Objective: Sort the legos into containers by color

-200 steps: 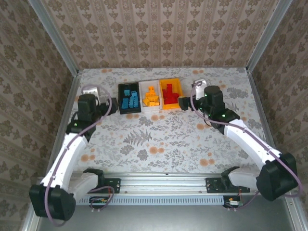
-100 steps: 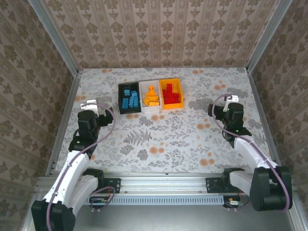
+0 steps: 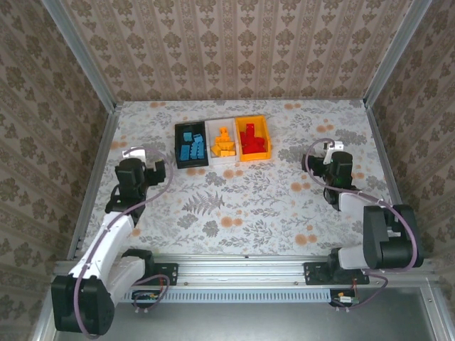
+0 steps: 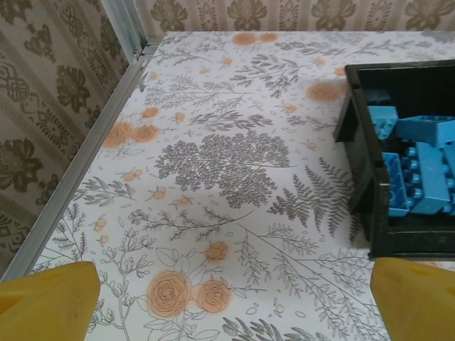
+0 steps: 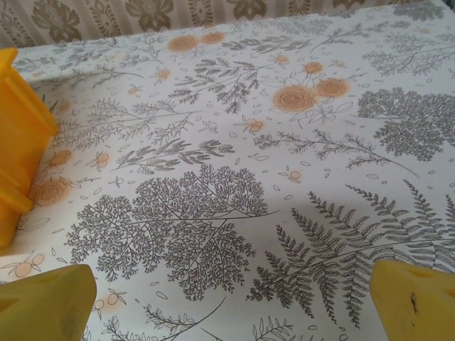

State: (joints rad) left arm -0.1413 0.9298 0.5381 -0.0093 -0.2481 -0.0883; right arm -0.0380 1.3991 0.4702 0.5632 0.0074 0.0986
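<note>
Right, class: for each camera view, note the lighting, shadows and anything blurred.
Top view: even, soft light, hardly any shadow or glare; the row of bins is small but clear. Left wrist view: black bin and blue bricks sharp, left fingers at the bottom corners soft. Right wrist view: cloth pattern crisp, orange bin cropped at the left edge, right fingers soft.
</note>
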